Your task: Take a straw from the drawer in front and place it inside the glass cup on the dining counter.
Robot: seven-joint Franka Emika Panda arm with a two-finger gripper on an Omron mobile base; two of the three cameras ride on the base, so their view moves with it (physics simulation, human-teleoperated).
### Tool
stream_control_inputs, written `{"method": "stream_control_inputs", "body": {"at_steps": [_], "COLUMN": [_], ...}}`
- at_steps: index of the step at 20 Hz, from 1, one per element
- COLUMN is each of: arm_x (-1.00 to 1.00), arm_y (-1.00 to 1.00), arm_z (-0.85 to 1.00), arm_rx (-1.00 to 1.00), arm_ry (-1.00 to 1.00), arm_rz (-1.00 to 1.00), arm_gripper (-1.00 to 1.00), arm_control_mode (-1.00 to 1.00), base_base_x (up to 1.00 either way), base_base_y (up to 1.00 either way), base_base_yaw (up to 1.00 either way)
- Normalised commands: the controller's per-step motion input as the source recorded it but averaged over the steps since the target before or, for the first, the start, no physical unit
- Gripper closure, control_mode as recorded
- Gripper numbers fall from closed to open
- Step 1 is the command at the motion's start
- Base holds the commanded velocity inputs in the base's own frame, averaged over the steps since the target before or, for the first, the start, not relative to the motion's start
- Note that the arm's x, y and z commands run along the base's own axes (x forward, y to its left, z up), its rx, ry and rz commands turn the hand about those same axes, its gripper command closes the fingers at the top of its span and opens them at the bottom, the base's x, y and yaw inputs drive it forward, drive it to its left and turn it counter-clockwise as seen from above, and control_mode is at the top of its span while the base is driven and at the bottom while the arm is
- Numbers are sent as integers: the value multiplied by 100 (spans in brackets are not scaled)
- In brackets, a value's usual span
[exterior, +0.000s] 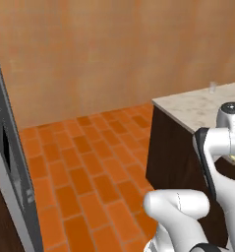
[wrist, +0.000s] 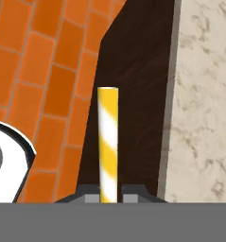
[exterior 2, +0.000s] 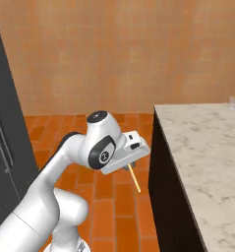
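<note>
The gripper (wrist: 108, 194) is shut tight on the yellow straw (wrist: 108, 142). It must be carried over the marble dining counter (exterior 2: 207, 147) to the far glass cup (exterior 2: 232, 102).

Orange brick-pattern floor (exterior: 89, 162) w/ pale grout lines runs back to a plain tan wall (exterior: 114, 49). Tall dark grey appliance panel (exterior 2: 3, 123) stands upright at left edge.

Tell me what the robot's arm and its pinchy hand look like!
The arm is smooth, shiny white, made of fat rounded tubes. Its joints are dark, and one has a round black cap on top. The gripper is a white block with two small dark grey fingertips. No loose cables show.
</note>
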Motion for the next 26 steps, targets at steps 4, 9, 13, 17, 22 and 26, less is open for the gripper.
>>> {"method": "stream_control_inputs", "body": {"at_steps": [4, 9, 13, 17, 22, 26], "arm_x": [0, 0, 0, 0, 0, 0], "arm_y": [0, 0, 0, 0, 0, 0], "arm_z": [0, 0, 0, 0, 0, 0], "arm_rx": [0, 0, 0, 0, 0, 0], "arm_ry": [0, 0, 0, 0, 0, 0], "arm_rz": [0, 0, 0, 0, 0, 0], "arm_gripper": [100, 100, 100, 100, 100, 100], "arm_control_mode": [100, 100, 100, 100, 100, 100], "base_base_x": [100, 100, 100, 100, 98, 93], "base_base_y": [36, 64, 74, 66, 88, 90], "base_base_yaw": [-48, -41, -45, -49, -44, -46]}}
